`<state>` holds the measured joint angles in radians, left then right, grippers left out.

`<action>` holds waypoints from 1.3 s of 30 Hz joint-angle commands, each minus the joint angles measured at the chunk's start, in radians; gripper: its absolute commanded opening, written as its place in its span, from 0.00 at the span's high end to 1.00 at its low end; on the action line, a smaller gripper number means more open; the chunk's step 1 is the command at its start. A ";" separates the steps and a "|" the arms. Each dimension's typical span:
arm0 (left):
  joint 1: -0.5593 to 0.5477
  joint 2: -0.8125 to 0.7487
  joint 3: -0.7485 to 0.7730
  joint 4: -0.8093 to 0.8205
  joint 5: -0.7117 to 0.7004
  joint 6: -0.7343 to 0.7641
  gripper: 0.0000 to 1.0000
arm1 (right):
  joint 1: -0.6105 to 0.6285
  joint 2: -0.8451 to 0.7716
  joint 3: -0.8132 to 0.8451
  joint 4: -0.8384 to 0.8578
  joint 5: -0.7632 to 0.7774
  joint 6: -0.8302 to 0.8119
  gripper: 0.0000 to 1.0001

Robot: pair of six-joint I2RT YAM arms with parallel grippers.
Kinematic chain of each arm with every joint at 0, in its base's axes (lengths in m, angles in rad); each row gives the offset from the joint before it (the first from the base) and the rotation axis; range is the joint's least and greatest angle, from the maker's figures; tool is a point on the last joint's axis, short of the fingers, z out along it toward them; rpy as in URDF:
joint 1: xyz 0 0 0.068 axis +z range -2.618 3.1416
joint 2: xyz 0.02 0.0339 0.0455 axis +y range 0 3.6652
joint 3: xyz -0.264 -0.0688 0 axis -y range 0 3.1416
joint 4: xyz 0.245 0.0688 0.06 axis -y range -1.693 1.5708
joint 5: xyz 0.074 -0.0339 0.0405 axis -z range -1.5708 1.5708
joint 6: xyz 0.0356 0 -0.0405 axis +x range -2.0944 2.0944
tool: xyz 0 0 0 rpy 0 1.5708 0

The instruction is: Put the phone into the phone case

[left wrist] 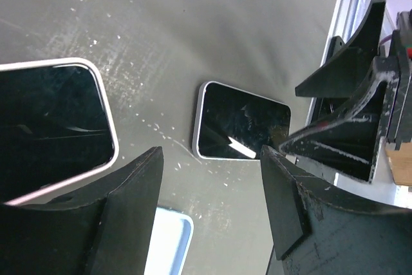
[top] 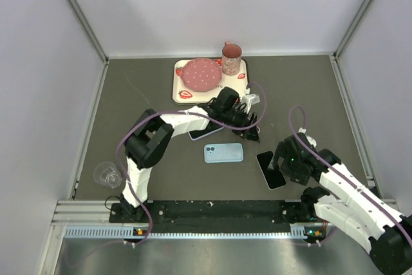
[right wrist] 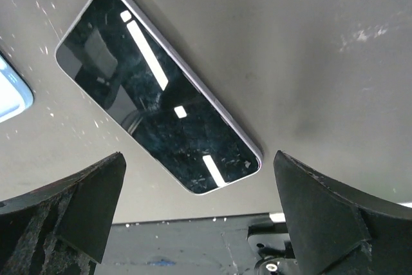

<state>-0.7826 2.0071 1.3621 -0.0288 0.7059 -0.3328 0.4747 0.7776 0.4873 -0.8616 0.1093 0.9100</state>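
A light blue phone case [top: 223,152] lies flat at the table's middle; it also shows in the left wrist view [left wrist: 168,244] and at the edge of the right wrist view [right wrist: 9,96]. A dark-screened phone [top: 271,169] lies face up to its right, seen in the right wrist view [right wrist: 158,101] and the left wrist view [left wrist: 241,130]. A second phone with a pale pink rim [top: 206,134] lies partly under the left arm [left wrist: 51,127]. My left gripper [top: 250,133] [left wrist: 211,156] is open and empty above the table behind the case. My right gripper [top: 281,159] [right wrist: 198,159] is open, hovering over the dark phone's near end.
A white strawberry tray [top: 182,88] with a pink plate [top: 201,74] and a pink mug [top: 231,58] stands at the back. A clear glass [top: 107,174] sits at the front left. A black rail [top: 212,210] runs along the near edge. Walls enclose the table.
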 commanded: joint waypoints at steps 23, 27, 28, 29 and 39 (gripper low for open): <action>-0.086 0.208 0.164 -0.188 0.044 0.061 0.37 | -0.008 0.075 -0.095 0.148 -0.185 0.021 0.11; -0.084 0.213 0.149 -0.183 0.067 0.043 0.38 | -0.007 0.095 -0.082 0.191 -0.139 0.017 0.10; -0.086 0.209 0.135 -0.171 0.072 0.037 0.38 | -0.007 0.098 -0.081 0.197 -0.134 0.015 0.10; -0.084 0.208 0.129 -0.162 0.073 0.029 0.38 | -0.007 0.097 -0.079 0.203 -0.129 0.013 0.11; -0.076 0.220 0.078 0.044 0.250 -0.133 0.48 | -0.030 0.080 -0.078 0.242 -0.088 0.000 0.11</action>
<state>-0.8425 2.2116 1.4715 -0.0917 0.8112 -0.3721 0.4728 0.8604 0.4198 -0.7666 -0.0738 0.9272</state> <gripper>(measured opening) 0.531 0.895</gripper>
